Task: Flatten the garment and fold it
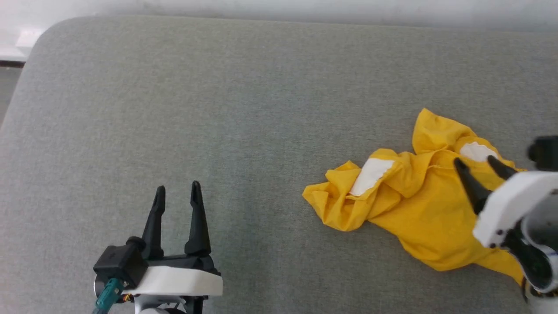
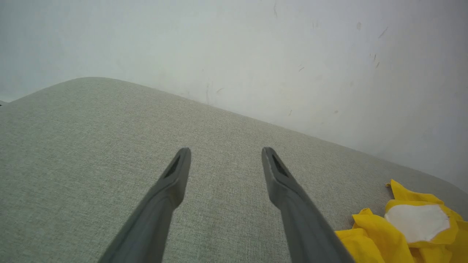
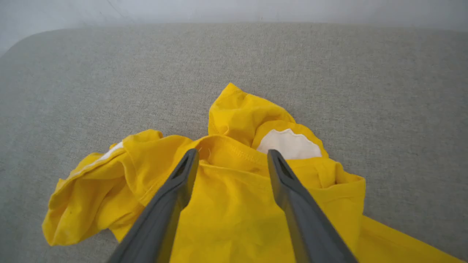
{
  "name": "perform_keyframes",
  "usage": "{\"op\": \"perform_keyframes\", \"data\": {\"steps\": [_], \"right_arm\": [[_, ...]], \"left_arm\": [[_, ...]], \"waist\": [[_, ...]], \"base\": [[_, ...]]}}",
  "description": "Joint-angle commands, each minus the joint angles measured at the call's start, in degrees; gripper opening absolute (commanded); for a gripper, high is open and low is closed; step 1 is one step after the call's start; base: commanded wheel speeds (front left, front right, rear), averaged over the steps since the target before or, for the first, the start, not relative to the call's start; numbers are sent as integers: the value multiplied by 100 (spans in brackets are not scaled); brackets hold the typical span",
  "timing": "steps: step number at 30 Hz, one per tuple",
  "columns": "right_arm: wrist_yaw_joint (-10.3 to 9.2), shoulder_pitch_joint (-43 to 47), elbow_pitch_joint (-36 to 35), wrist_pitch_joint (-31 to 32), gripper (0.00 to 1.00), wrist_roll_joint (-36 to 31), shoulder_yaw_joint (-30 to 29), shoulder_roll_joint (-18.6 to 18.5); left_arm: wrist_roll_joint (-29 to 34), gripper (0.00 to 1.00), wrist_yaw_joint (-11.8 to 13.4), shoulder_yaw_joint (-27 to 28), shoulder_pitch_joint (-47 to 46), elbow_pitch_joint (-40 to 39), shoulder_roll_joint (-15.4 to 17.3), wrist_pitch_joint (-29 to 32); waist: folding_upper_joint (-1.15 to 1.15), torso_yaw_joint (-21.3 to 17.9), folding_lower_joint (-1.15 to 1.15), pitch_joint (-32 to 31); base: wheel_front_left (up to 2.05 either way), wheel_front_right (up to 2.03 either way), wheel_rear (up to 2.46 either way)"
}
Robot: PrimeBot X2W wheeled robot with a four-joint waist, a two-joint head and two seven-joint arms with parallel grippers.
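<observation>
Lower left: left gripper [image 1: 178, 186], fingers spread wide, empty, over grey cushion [image 1: 261, 109]. Right of centre: crumpled yellow shirt [image 1: 418, 205] lying on cushion, white patches [image 1: 370, 174] showing. Far right: right gripper [image 1: 475, 160], fingers apart, gripping nothing, poised over shirt.

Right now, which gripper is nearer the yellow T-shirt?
Right. The right gripper is open and poised directly over the crumpled yellow T-shirt. The left gripper is open over the bare grey padded surface, well off to the shirt's left.
</observation>
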Motion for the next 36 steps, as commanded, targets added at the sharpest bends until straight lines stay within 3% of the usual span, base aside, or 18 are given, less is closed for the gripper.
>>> {"op": "perform_keyframes", "data": {"steps": [1, 10, 11, 13, 20, 28, 31, 36], "right_arm": [[-4, -211, 264, 38, 100, -72, 202, -162], [-4, -609, 1369, 475, 100, 14, 1404, -1036], [-4, -631, 1439, 555, 47, 58, 1480, -1096], [-4, -698, 1493, 584, 0, 71, 1553, -1203], [-4, -1210, 1139, 317, 0, 136, 1578, -1373], [-4, -2425, 612, 896, 0, 494, 1963, -1694], [-4, -2995, 718, 916, 0, 470, 2203, -1703], [-4, -3907, 1242, 240, 0, 77, 2329, -1445]], "left_arm": [[-21, 100, -57, -29, -139, 19, -7, -27], [-46, 100, -72, -49, -137, 73, -7, -27], [-50, 100, -68, -44, -134, 72, -7, -27], [-64, 100, -58, -41, -135, 74, -7, -27], [-137, 100, -12, -22, -166, 68, -7, -27], [-218, 100, 13, -88, -205, 59, -7, -27], [-285, 100, 37, -169, -260, 57, -7, -27], [-372, 100, 84, -263, -356, 71, -7, -27]], "waist": [[0, 119, 0, 64], [0, 291, 0, 98], [0, 292, 0, 97], [0, 287, 0, 94], [0, 201, 0, 22], [0, 241, 0, 57], [0, 324, 0, 162], [0, 515, 0, 286]], "base": [[0, 0, 0], [0, 0, 0], [0, 0, 0], [0, 0, 0], [0, 0, 0], [0, 0, 0], [0, 0, 0], [0, 0, 0]]}}
